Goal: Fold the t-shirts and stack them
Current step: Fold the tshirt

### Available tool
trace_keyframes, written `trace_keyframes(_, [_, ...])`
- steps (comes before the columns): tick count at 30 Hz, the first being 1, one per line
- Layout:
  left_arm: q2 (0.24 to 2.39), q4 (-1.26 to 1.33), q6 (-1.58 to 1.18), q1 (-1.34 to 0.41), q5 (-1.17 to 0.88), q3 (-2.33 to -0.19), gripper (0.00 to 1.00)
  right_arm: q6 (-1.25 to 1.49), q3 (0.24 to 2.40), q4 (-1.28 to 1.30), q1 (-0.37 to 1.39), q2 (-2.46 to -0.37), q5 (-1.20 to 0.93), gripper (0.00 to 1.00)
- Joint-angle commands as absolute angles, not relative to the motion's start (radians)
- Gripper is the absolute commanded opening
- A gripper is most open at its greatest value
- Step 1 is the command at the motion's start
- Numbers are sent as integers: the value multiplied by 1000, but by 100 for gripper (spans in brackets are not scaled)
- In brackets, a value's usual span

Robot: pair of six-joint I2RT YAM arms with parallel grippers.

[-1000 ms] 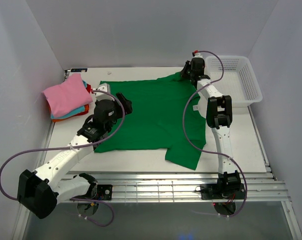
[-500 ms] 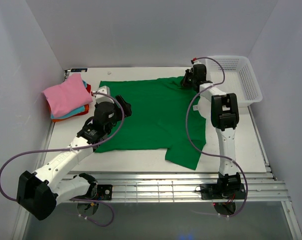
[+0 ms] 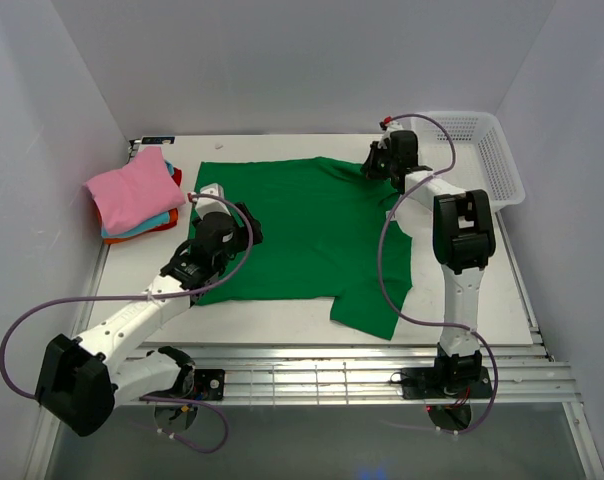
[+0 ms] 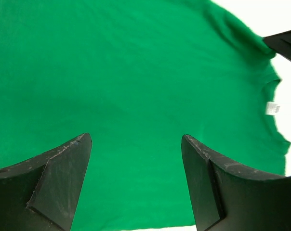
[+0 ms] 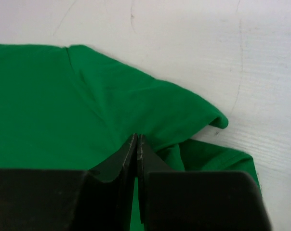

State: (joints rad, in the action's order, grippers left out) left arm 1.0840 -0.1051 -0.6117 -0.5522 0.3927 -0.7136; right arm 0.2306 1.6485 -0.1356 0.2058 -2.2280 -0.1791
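Observation:
A bright green t-shirt point(image 3: 312, 230) lies spread flat in the middle of the white table. My right gripper point(image 3: 379, 160) is at its far right sleeve. In the right wrist view the gripper point(image 5: 137, 135) is shut, with its tips pinching a raised fold of the green cloth point(image 5: 63, 96). Over the shirt's left side my left gripper point(image 3: 250, 230) hovers. Its fingers point(image 4: 68, 163) stand wide apart above the green cloth point(image 4: 136, 72) with nothing between them. Folded t-shirts are stacked at the far left: pink point(image 3: 132, 190) on top, teal-blue point(image 3: 160, 219) and orange-red point(image 3: 117, 239) beneath.
A white mesh basket point(image 3: 502, 170) stands at the far right corner, just right of my right arm. White walls close in the table on the left, back and right. A white label point(image 4: 271, 108) shows inside the shirt's collar.
My right gripper has closed on the sleeve fold and shifted slightly toward the near edge. My left gripper has drawn a little toward the near edge, still open.

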Motion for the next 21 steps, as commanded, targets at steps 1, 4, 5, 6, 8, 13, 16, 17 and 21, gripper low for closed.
trace_keyframes(1, [1111,-115,-630,-555,416,-687,86,198,1594,-156,221,-2168,-195,8])
trace_keyframes(4, [1115,-127,-635,-555,407,-669,85,192,1568,-144,229,-2151,-196,8])
trace_keyframes(5, [1108,-133,-635,-555,408,-667,85,192,1562,-140,230,-2146,-198,8])
trace_keyframes(6, [1101,-140,-634,-555,410,-666,85,192,1557,-135,232,-2143,-201,8])
trace_keyframes(8, [1089,-158,-634,-555,422,-655,85,189,1537,-124,238,-2134,-204,8])
trace_keyframes(13, [1042,-167,-632,-555,437,-627,85,167,1482,-109,252,-2099,-179,8])
trace_keyframes(16, [1043,-166,-635,-555,430,-621,85,146,1454,-71,256,-2056,-173,12])
trace_keyframes(17, [1046,-164,-638,-555,425,-620,85,128,1445,-58,262,-2027,-151,26])
trace_keyframes(21, [1072,-144,-644,-555,408,-612,85,94,1390,-102,275,-1927,-115,45])
